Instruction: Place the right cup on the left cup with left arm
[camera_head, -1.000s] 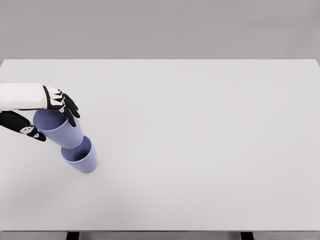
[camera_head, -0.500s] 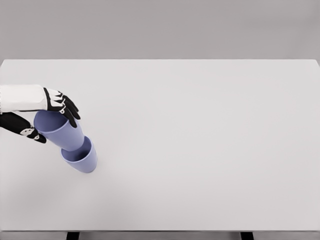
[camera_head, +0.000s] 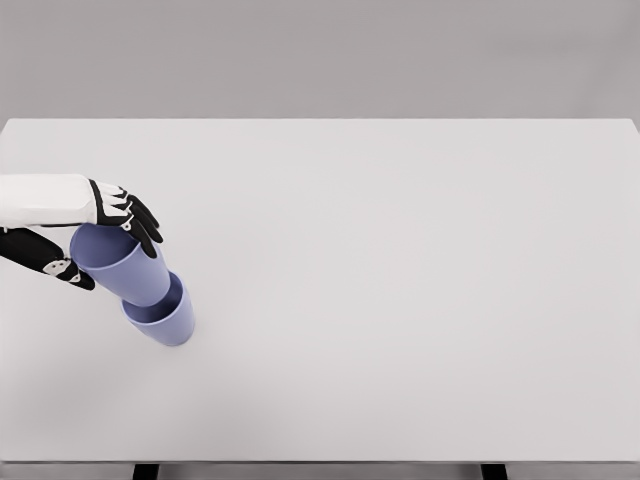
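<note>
A purple upper cup (camera_head: 122, 262) sits tilted inside the lower cup (camera_head: 165, 316), near the desk's (camera_head: 400, 250) left edge; left hand (camera_head: 85, 230) fingers (camera_head: 140, 222) grip its rim.

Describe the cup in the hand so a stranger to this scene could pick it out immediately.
Start at the white table and go to its left edge, where the left hand reaches in. Two lavender cups sit there, nested. The held cup is the upper, tilted one between the fingers, its base inside the lower cup on the table.

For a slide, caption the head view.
Left hand lowers a tilted cup into the other cup on the table.
</note>
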